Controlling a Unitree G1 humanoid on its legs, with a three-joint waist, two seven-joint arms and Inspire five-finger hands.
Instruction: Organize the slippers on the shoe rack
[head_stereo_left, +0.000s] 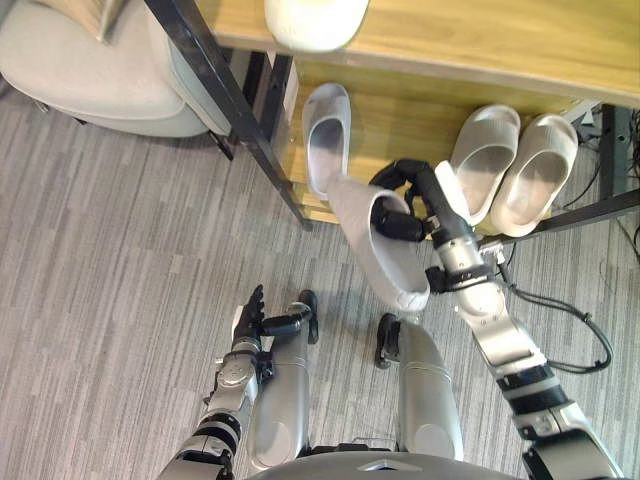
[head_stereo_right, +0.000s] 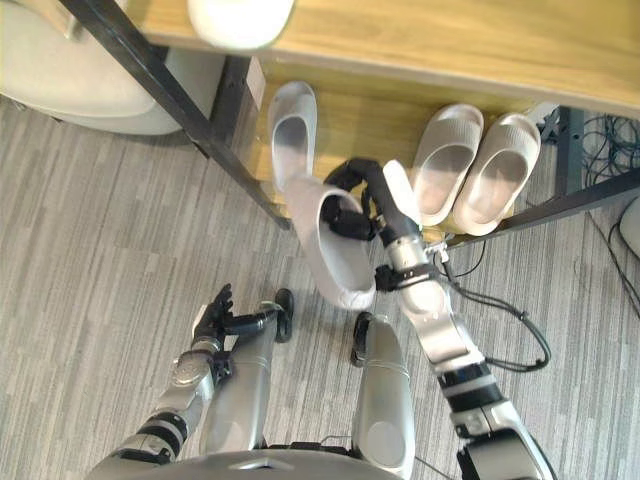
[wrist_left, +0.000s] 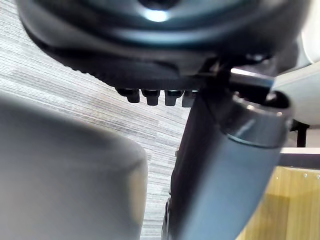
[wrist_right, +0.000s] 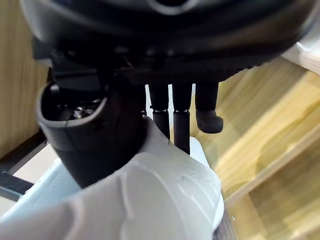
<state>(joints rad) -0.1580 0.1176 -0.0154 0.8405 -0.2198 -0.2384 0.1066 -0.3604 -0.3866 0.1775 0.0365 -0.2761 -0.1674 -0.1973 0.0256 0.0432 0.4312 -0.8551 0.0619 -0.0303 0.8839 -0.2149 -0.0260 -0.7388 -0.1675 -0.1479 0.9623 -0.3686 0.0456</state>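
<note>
My right hand (head_stereo_left: 412, 188) is shut on a white slipper (head_stereo_left: 385, 245), thumb inside its opening and fingers over the upper. The slipper hangs tilted, toe down, at the front edge of the wooden shoe rack's lower shelf (head_stereo_left: 400, 115). The right wrist view shows the same slipper (wrist_right: 165, 200) pinched under the thumb (wrist_right: 95, 135). Its mate (head_stereo_left: 326, 135) lies on that shelf just behind, at the left. My left hand (head_stereo_left: 250, 312) hangs low at the left with straight fingers, holding nothing.
A pair of pale slippers (head_stereo_left: 487, 155) (head_stereo_left: 540, 170) stands at the right of the lower shelf. Another white slipper (head_stereo_left: 315, 22) sits on the top board (head_stereo_left: 480, 40). A black frame leg (head_stereo_left: 230, 110) slants down at the left, beside a grey seat (head_stereo_left: 90, 70).
</note>
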